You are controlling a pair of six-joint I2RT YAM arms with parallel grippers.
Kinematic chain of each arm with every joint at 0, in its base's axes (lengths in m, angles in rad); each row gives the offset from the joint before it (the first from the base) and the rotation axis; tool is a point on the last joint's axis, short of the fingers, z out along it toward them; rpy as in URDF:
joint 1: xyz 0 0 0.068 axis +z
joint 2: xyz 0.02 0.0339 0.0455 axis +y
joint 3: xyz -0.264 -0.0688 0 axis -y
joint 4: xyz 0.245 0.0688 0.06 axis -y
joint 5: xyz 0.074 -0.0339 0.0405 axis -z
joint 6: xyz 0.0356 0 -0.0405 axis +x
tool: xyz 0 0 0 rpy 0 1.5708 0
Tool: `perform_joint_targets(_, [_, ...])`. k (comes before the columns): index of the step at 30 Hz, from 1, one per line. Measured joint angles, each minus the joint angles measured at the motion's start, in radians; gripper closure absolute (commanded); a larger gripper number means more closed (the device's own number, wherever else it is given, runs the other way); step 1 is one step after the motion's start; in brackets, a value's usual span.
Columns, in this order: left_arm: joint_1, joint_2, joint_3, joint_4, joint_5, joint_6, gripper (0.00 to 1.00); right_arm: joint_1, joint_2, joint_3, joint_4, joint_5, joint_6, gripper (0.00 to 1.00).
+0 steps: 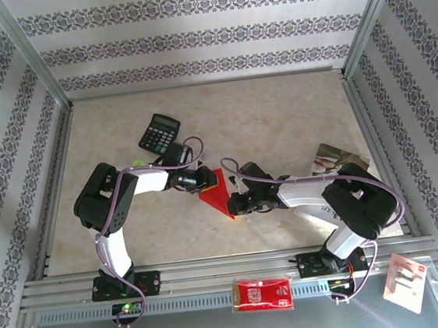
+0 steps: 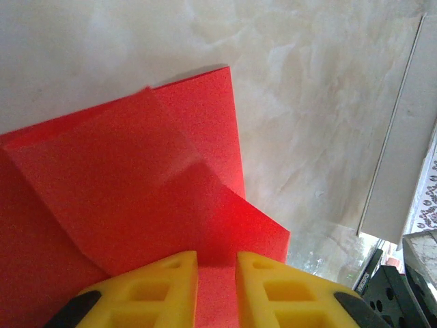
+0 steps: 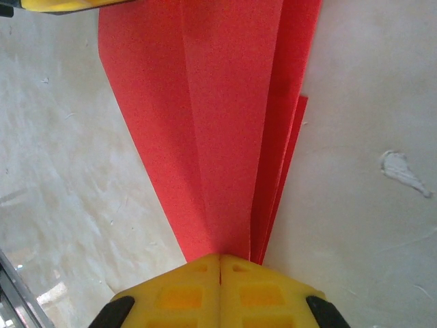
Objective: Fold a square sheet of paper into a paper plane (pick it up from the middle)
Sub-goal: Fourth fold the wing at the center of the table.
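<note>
Right gripper (image 3: 220, 260) clenched on narrow end of paper plane (image 3: 225, 123), folds fanning ahead of fingertips. Left gripper (image 2: 217, 256) jaws slightly apart, red layers in gap; I cannot tell if pinching. My worry: opposing pulls tear crease, loose flaps spring open.

Left end effector (image 2: 217, 258) slightly parted, right end effector (image 3: 220, 260) clamped tight.
</note>
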Motion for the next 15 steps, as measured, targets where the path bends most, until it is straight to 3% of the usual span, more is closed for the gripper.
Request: perform_joint_targets(15, [0.000,0.000,0.000,-0.001,0.000,0.003,0.79,0.000,-0.027,-0.006,-0.015,-0.009,-0.004,0.94])
